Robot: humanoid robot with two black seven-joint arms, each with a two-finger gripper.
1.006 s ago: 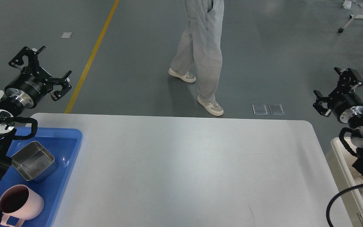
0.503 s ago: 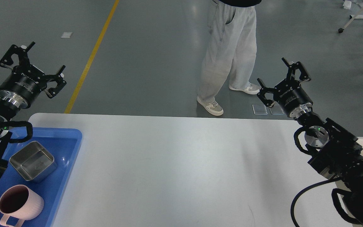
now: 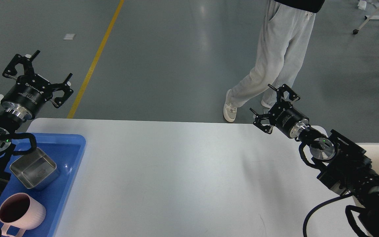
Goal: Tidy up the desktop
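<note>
Right gripper point(image 3: 268, 102) lower, tray point(image 3: 74, 144) holding cup point(image 3: 21, 212)

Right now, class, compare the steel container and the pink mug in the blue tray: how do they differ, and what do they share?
The steel container is shiny bare metal; the pink mug is matte pink with a smooth wall. The steel container is square-cornered and shallow with no handle; the pink mug is round, taller, with a handle at its near side. The steel container sits farther back in the blue tray; the pink mug sits nearer the camera. Both stand upright, open-topped, and look empty.

right claw point(image 3: 268, 102) swung inward, person point(image 3: 275, 62) walked right
</note>
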